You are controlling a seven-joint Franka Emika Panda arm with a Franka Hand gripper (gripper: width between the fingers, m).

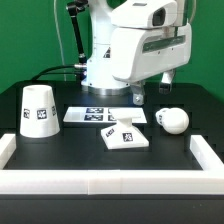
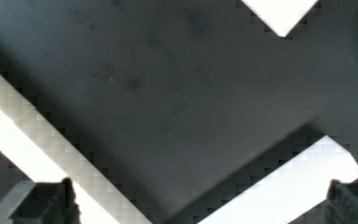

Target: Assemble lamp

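In the exterior view the flat square base (image 1: 124,133) stands upright on the black table, with a tag on its raised middle. The round bulb (image 1: 171,120) rests to the exterior view's right of it. The cone shade (image 1: 38,110) stands upright at the exterior view's left. My gripper (image 1: 152,93) hangs open and empty above the table, behind the gap between base and bulb. In the wrist view the gripper (image 2: 197,205) is open, its dark fingertips (image 2: 43,205) wide apart, with only dark table and white strips between them. Only a corner of the base can be made out there.
The marker board (image 1: 97,114) lies flat behind the base. A white raised border (image 1: 110,183) runs along the table's front and both sides. In the wrist view a white diagonal strip (image 2: 34,130) and white corners (image 2: 282,12) cross the dark surface.
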